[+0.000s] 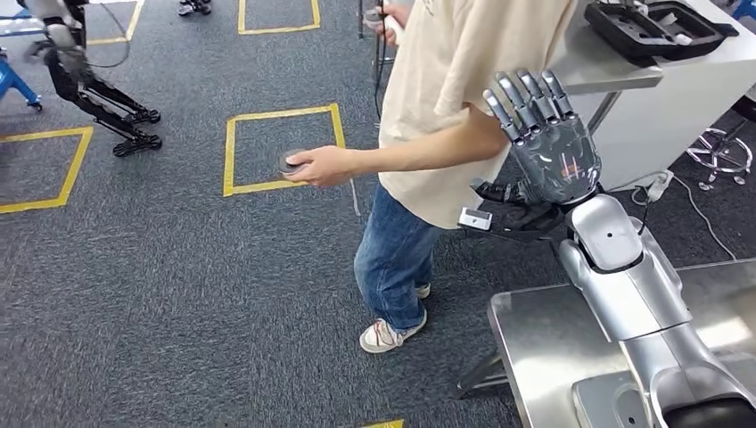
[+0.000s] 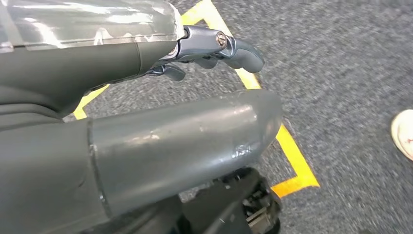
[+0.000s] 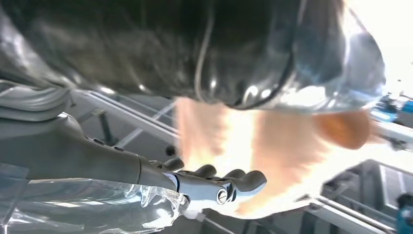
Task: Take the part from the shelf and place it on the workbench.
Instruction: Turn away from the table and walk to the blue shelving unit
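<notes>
- While the right hand (image 1: 546, 143) was raised, fingers spread and holding nothing, a person's hand (image 1: 319, 166) held the round part (image 1: 291, 161) well away from it.
- Left hand (image 2: 146, 141): grip unclear.
- Risk: a sweeping arm striking the person.

Grey carpet (image 1: 178, 294), yellow tape squares (image 1: 234, 152), steel table (image 1: 544, 348), white bench (image 1: 660, 107).

Right arm (image 1: 624, 285) raised from the lower right, silver forearm angled up, right hand (image 1: 546, 143) lifted with palm turned away and fingers (image 1: 526, 98) extended, slightly apart, holding nothing. Left hand (image 2: 146, 136) hanging low over the carpet, thick grey thumb stretched forward, darker fingers (image 2: 229, 46) loosely curled, nothing between them.
</notes>
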